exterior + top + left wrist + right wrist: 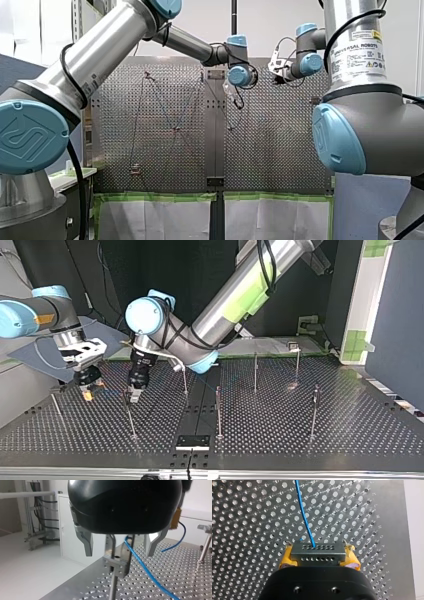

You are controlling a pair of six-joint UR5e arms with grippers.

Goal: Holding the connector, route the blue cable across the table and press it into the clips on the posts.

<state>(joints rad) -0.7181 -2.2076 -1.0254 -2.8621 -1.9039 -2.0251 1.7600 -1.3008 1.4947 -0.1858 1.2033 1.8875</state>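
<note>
Blue cable (304,517) leaves the grey connector (318,555) and runs ahead of my right gripper (318,548) over the perforated tabletop (249,517). The only clear writing is "UNIVERSAL ROBOTS" on a label (357,52) on my right arm, seen in the front view. The right wrist view alone shows a column of small letters (384,555) along the tabletop's edge beside the fingers, too fine to read surely.

My right gripper's yellow-padded fingers (285,558) are closed narrowly on the connector, one pad at each end. My left gripper (119,555) has its metal fingers (86,542) spread wide and touching nothing. Between them stands a post (112,587) topped by a clip (117,563), and the cable slants down from the clip's top between the fingers. Whether it sits fully in the clip I cannot tell.

Only the top view shows both grippers near each other, with further posts (218,412) standing away from them across the tabletop.
</note>
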